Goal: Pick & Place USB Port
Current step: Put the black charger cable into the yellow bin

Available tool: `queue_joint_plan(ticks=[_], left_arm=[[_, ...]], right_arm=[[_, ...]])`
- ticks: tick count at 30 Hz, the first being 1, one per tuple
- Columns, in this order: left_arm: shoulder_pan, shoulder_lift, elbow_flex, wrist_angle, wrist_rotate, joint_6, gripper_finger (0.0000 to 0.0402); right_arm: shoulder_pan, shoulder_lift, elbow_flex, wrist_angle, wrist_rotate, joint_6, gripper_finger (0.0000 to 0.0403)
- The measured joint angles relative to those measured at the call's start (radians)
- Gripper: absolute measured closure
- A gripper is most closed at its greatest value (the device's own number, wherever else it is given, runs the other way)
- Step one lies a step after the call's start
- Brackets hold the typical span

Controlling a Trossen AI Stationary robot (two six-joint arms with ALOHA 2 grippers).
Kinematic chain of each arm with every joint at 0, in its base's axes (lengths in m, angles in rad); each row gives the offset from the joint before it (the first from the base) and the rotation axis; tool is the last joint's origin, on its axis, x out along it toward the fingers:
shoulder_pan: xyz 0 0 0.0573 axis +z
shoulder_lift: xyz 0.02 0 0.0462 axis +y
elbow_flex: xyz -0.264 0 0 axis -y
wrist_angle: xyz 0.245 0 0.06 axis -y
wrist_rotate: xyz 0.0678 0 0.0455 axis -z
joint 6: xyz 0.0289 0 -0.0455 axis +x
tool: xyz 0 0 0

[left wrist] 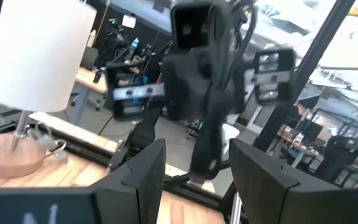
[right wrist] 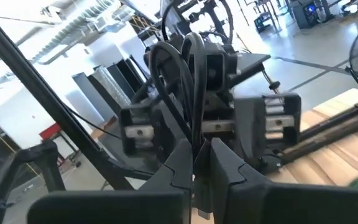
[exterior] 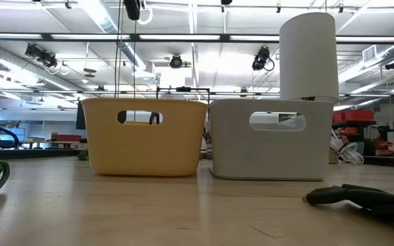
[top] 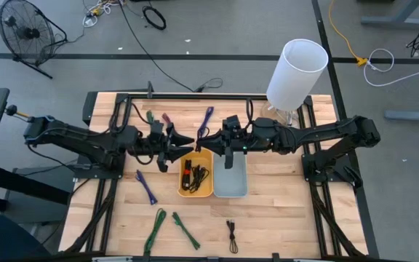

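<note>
Black and limp, a USB cable hangs pinched in the right gripper above the right edge of the yellow bin; the left gripper waits spread. Light, floppy, likely best gripped mid-length.

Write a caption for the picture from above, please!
Right gripper holds a cable toward left gripper, near yellow bin and grey bin.
</note>
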Motion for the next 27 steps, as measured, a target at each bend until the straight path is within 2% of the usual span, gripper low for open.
queue_joint_plan(ticks=[10, 23, 25, 27], left_arm=[[0.019, 0.002, 0.000, 0.019, 0.037, 0.000, 0.0220], [0.019, 0.093, 0.001, 0.047, 0.023, -0.027, 0.0221], [0.023, 0.096, 0.001, 0.053, 0.018, -0.027, 0.0230], [0.027, 0.099, 0.001, 0.048, 0.019, -0.027, 0.0258]], right_arm=[[-0.018, 0.019, 0.000, -0.047, 0.015, 0.000, 0.0388], [-0.033, 0.021, 0.000, -0.031, 0.005, 0.007, 0.0391], [-0.033, 0.021, 0.000, -0.031, 0.005, 0.007, 0.0391], [-0.033, 0.021, 0.000, -0.036, 0.005, 0.007, 0.0391]])
